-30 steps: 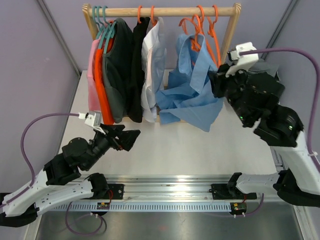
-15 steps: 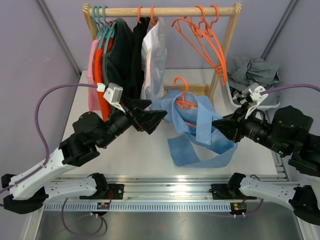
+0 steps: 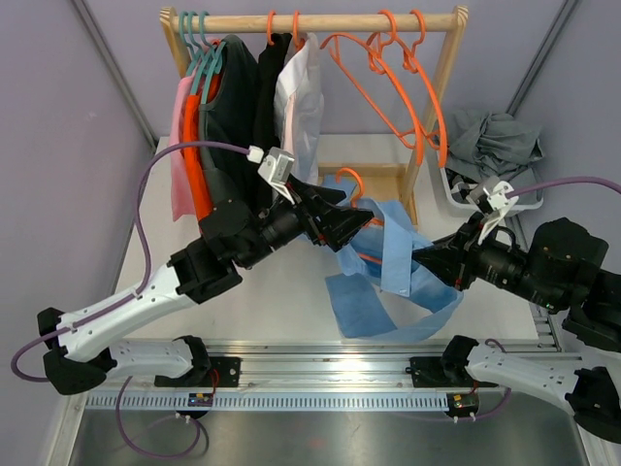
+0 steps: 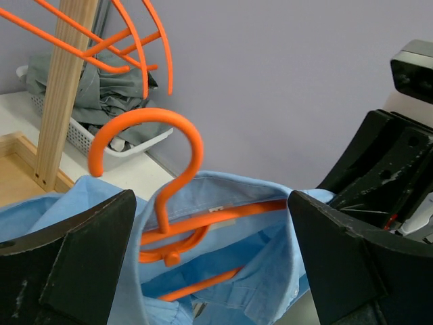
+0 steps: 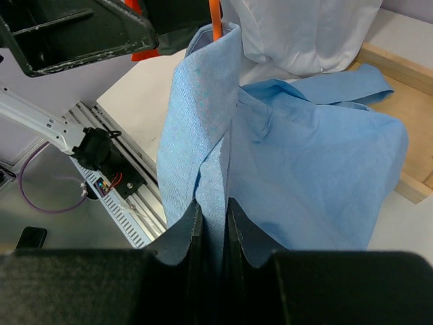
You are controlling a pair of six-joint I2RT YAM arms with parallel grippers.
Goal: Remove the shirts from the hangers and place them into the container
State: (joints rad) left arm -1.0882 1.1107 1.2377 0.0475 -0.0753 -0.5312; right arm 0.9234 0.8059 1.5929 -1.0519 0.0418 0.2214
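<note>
A light blue shirt (image 3: 393,254) hangs over the table on an orange hanger (image 3: 351,186), off the rack. My right gripper (image 3: 424,260) is shut on a fold of its cloth (image 5: 215,203). My left gripper (image 3: 351,225) is open at the collar. Its fingers (image 4: 67,271) stand on either side of the hanger's neck (image 4: 177,203) and touch nothing. The white latticed container (image 3: 454,190) sits at the far right with a grey shirt (image 3: 497,136) in it. Pink, orange, dark grey, black and white shirts (image 3: 296,97) hang on the rack.
The wooden rack's rail (image 3: 310,21) spans the back, with its right post (image 3: 439,87) and flat base (image 3: 383,177) close behind the blue shirt. Several empty orange hangers (image 3: 408,83) dangle at the rail's right end. Teal hangers (image 3: 194,39) hold the left-hand shirts.
The blue shirt has come off the rail, pulled down over the table by my right gripper. My left arm has swung up and right until its open jaws flank the hanger's neck.
</note>
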